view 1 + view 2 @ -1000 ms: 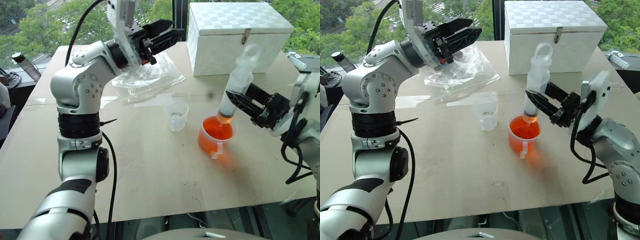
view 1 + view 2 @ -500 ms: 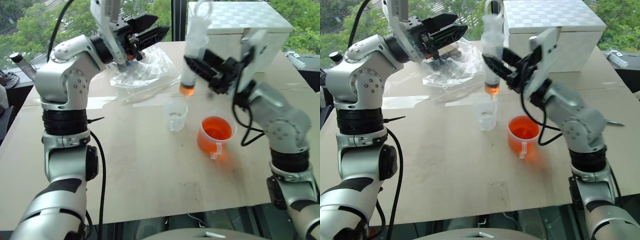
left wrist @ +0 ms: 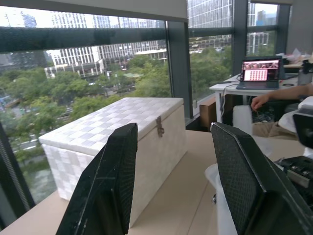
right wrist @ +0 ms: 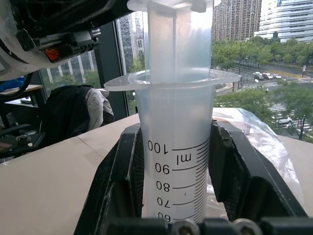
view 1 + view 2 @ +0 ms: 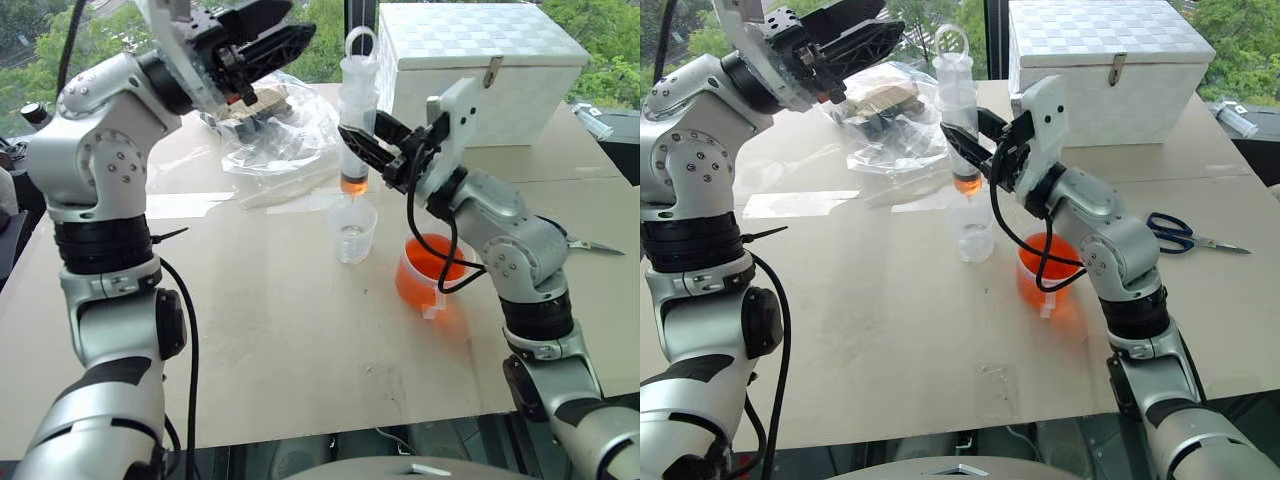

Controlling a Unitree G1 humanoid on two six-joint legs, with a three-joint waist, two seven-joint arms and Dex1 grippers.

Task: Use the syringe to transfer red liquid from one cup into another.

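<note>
R gripper (image 5: 368, 150) jaws clamp syringe (image 5: 356, 122); L gripper (image 5: 262, 40) jaws apart, empty.

The table (image 5: 280, 330) is a pale tan board. On it stand a small clear cup (image 5: 353, 230) near the middle and, just beside it, a handled cup (image 5: 430, 272) of red liquid (image 5: 432, 262). Behind them lie a crumpled plastic bag (image 5: 285, 140), holding something dark, and a white box (image 5: 480, 70). Scissors (image 5: 1185, 234) lie towards the right edge.
</note>
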